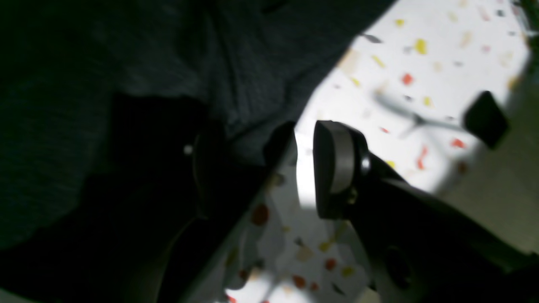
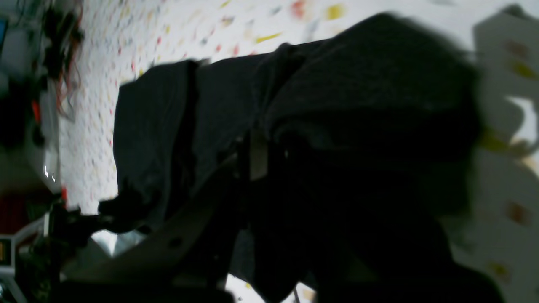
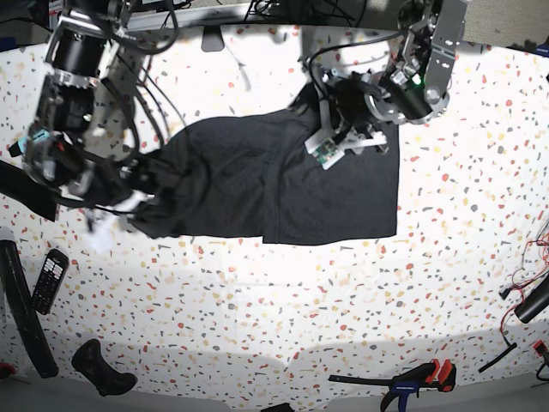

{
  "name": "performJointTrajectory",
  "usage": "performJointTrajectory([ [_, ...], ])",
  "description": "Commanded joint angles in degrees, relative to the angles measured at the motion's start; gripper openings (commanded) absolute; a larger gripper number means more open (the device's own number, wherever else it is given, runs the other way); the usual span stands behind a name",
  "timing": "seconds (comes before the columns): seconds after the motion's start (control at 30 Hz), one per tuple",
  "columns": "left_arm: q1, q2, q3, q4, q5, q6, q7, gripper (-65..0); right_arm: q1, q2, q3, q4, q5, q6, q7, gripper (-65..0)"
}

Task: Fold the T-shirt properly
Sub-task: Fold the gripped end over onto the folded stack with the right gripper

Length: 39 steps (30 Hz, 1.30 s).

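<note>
The dark charcoal T-shirt (image 3: 283, 184) lies spread across the middle of the speckled table (image 3: 257, 292), plain side up. At the shirt's bunched left end my right gripper (image 3: 147, 190) is shut on the cloth. In the right wrist view the T-shirt (image 2: 370, 84) is gathered around that gripper (image 2: 269, 158), and only one grey pad (image 2: 257, 160) shows. My left gripper (image 3: 330, 142) is at the shirt's far edge. In the left wrist view its jaws (image 1: 303, 168) stand apart, with the T-shirt (image 1: 189, 63) lying against the darker finger (image 1: 236, 168) and bare table in the gap.
A black handset (image 3: 49, 279) and a long black strip (image 3: 21, 318) lie at the table's left edge. Near the front left corner is a dark grip-shaped object (image 3: 103, 369). A clamp (image 3: 412, 378) lies at the front right. Cables (image 3: 525, 300) sit at the right edge.
</note>
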Motion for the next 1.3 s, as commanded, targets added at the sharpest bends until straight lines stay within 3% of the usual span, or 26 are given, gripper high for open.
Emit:
performJointTrajectory([
  [0.0,-0.55,0.02,-0.07,1.05,-1.99,0.04,-0.07,-33.0,1.92,0.33,-2.08,0.96,1.95,0.30,0.70,-65.0],
  [0.13,-0.55,0.02,-0.07,1.05,-7.63,0.04,3.06,-33.0,5.20,-2.23,-10.10,0.96,4.74,0.30,0.70,-65.0],
  [0.33,-0.50,0.02,-0.07,1.05,-8.90,0.02,3.30,-33.0,10.16,-11.80,-17.11,0.96,3.10,0.30,0.70,-65.0],
  [0.43,-0.50,0.02,-0.07,1.05,-8.92,0.02,3.67,-33.0,11.34,-17.09,-19.34,0.94,-0.15,0.30,0.70,-65.0],
  [0.57,-0.31,0.04,-0.02,1.05,-8.96,0.00,4.87,-33.0,11.65,-23.80,-20.09,0.92,-12.76,0.30,3.48,-65.0],
  [0.63,0.15,0.02,0.00,1.05,-9.77,-0.02,5.81,-33.0,11.52,-24.22,-20.11,0.87,-17.57,0.30,3.78,-65.0],
  [0.8,2.73,0.02,-0.02,1.07,-13.42,-0.24,8.41,-33.0,11.19,-24.22,-22.64,0.66,-17.25,0.30,4.37,-65.0],
  [0.9,4.59,-0.48,-0.04,1.99,-10.67,-2.82,9.05,-33.0,11.19,-24.22,-24.17,0.66,-17.20,0.30,4.31,-65.0],
  [1.03,7.52,-2.38,-0.07,7.02,-5.18,-2.69,5.40,-33.0,11.19,-24.22,-26.88,0.66,-17.05,0.30,4.33,-65.0],
  [1.2,11.39,-5.09,-0.07,16.13,-4.59,-1.36,5.51,-33.0,11.21,-24.22,-30.08,0.66,-13.75,0.30,3.39,-65.0],
  [1.23,12.09,-5.51,-0.07,17.35,-4.59,-1.22,5.51,-33.0,11.21,-24.22,-30.73,0.66,-13.00,0.30,3.23,-63.7],
  [1.27,12.79,-5.88,-0.07,18.32,-4.61,-1.22,5.49,-33.0,11.19,-24.22,-31.32,0.66,-12.20,0.30,3.26,-55.6],
])
